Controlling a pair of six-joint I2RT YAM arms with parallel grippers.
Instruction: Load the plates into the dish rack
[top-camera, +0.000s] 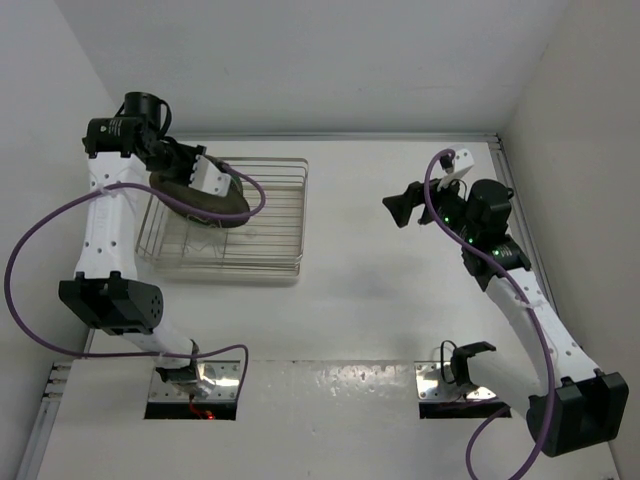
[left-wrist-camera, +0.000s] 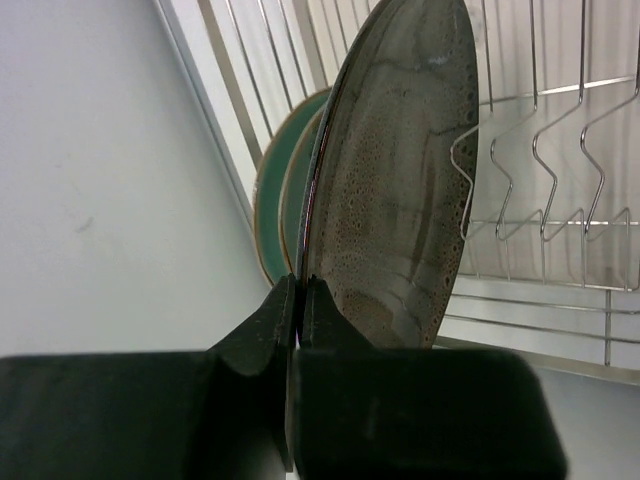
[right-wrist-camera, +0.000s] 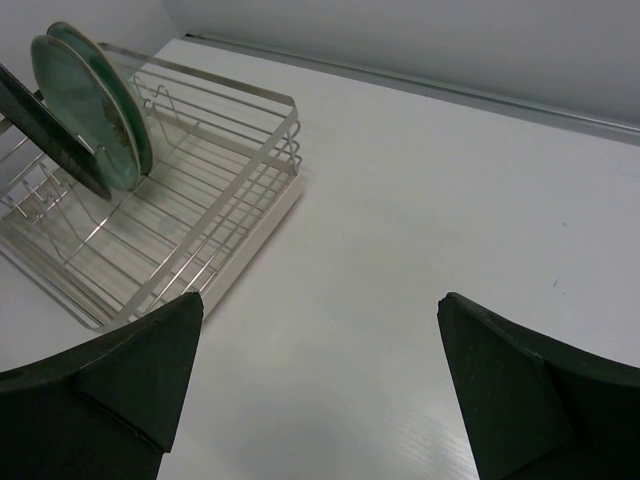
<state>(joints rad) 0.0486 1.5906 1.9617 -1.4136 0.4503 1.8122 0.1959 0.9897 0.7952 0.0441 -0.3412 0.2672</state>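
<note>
Left end of dish rack (top-camera: 285, 215): full; two green plates (right-wrist-camera: 98, 108) on edge, brown plate (left-wrist-camera: 400, 190) just beside them, leaning.
Above that end: blocked by left gripper (left-wrist-camera: 298, 300), clamped on brown plate's rim, and by a purple cable (top-camera: 252, 197).
Right part of dish rack: open slots, only thin wires.
Left wall (top-camera: 40, 100): close beside dish rack; tight squeeze.
Middle of tabletop (top-camera: 360, 290): wide bare path between dish rack and right gripper (right-wrist-camera: 318, 305).
Right gripper: jaws wide apart, over bare tabletop, well apart from dish rack.
Right wall (top-camera: 580, 150): close beside right arm (top-camera: 510, 290).
</note>
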